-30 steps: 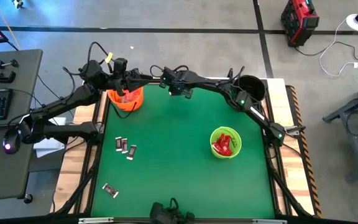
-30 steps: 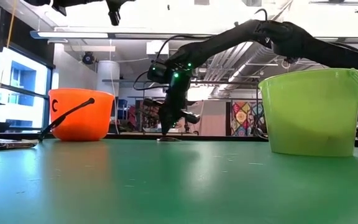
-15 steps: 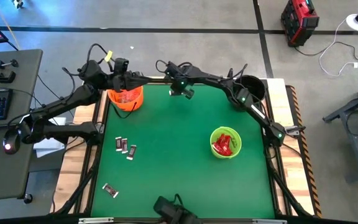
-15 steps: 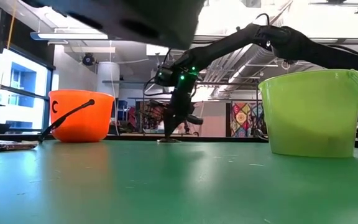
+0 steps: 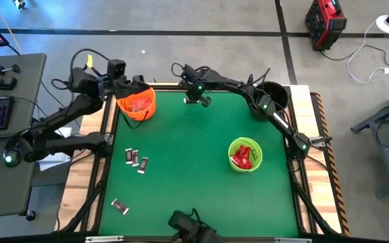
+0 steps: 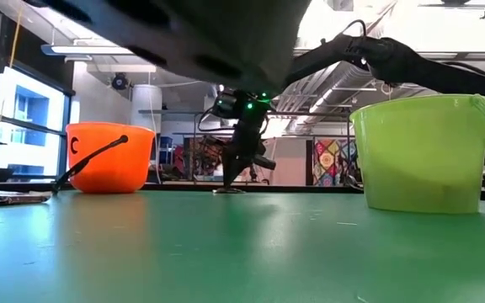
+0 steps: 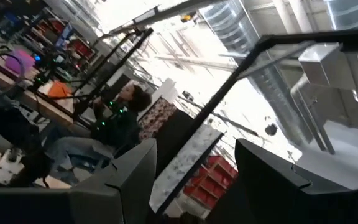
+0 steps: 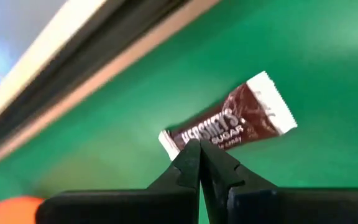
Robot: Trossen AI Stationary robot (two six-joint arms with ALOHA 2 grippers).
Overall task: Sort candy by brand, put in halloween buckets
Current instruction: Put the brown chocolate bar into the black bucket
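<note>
A dark brown candy (image 8: 229, 127) with white ends lies flat on the green mat by the table's far edge, and shows in the low view as candy (image 6: 226, 190). My right gripper (image 8: 199, 149) (image 5: 198, 96) stands over it, shut. My left gripper (image 7: 194, 149) (image 5: 135, 84) is open and holds nothing, level with the far left rim of the orange bucket (image 5: 138, 104), which has sweets in it. The lime green bucket (image 5: 245, 154) holds red candy. The black bucket (image 5: 273, 94) stands at the far right corner. My right gripper comes down slanting from above, and its shut fingertips (image 8: 191, 155) meet at one long edge of the brown candy (image 8: 213, 142), near one end. The candy lies flat on the mat. I cannot tell whether the tips pinch the wrapper or only rest against it.
Three dark and silvery sweets (image 5: 136, 159) lie on the left half of the mat, and another sweet (image 5: 119, 206) lies near the near left corner. A dark device (image 5: 191, 229) sits at the near edge and blurs across the top of the low view (image 6: 183, 34).
My left arm has drawn back from over the orange bucket toward the table's left edge. My right gripper has shifted slightly toward the right along the far edge, staying low at the candy. The dark device at the near edge has moved and now fills the low view's top.
</note>
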